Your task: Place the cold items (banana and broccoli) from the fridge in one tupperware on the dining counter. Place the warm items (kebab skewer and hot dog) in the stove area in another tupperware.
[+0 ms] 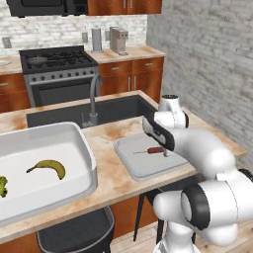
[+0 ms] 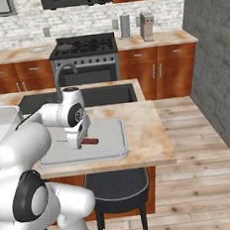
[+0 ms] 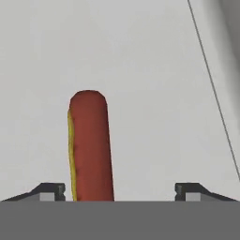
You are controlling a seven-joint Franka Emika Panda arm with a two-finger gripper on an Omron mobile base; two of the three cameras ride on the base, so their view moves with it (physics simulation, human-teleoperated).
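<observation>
The gripper (image 3: 120, 190) stood released, its fingertips (image 3: 49, 190) spread wide either side of the hot dog (image 3: 90, 145), which lay on the grey tray (image 3: 150, 56).

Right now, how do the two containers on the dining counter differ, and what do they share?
The white tub is large and deep with a thick rim; the grey tray is much smaller and shallow. The tub holds the banana and the broccoli; the tray holds the kebab skewer and the hot dog. The tub sits left of the faucet, the tray to its right. Both are rectangular with rounded corners and rest on the dining counter.
</observation>
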